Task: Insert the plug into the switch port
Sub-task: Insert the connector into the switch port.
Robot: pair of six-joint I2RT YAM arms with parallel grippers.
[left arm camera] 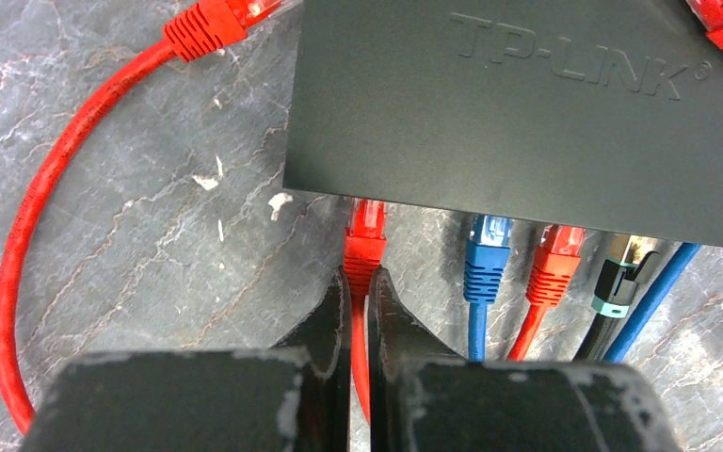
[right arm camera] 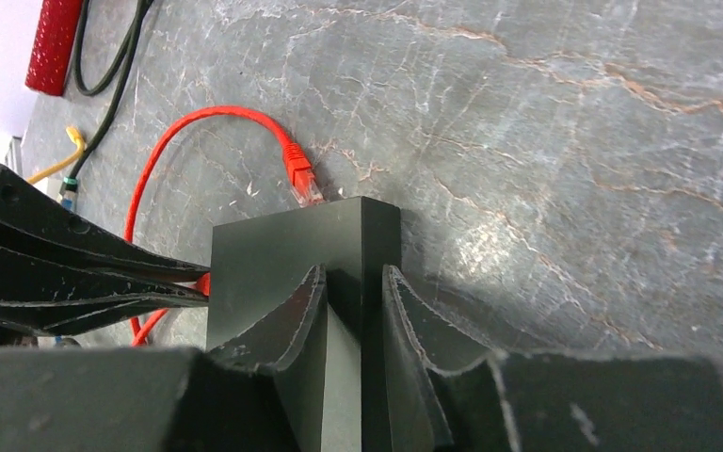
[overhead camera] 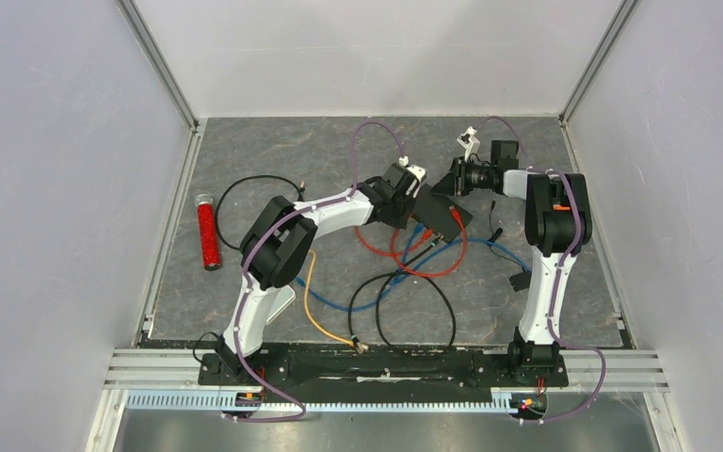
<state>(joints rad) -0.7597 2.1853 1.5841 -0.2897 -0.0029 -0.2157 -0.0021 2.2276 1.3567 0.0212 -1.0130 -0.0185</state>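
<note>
The black TP-LINK switch (left arm camera: 527,113) lies on the grey mat, ports facing my left wrist camera. My left gripper (left arm camera: 364,275) is shut on the ribbed boot of a red plug (left arm camera: 367,226). The plug's front end reaches under the switch's front edge at the leftmost port. How deep it sits is hidden. My right gripper (right arm camera: 353,275) is shut on the switch (right arm camera: 292,254), one finger on each side of its end wall. In the top view both grippers, left (overhead camera: 405,202) and right (overhead camera: 454,179), meet at the switch (overhead camera: 441,215).
Seated in the neighbouring ports are a blue plug (left arm camera: 486,259), a second red plug (left arm camera: 555,268) and a black plug (left arm camera: 617,282). A loose red plug (right arm camera: 301,179) lies by the switch's far corner. A red tube (overhead camera: 208,231), a yellow cable (overhead camera: 325,315) and black cable loops (overhead camera: 414,311) lie on the mat.
</note>
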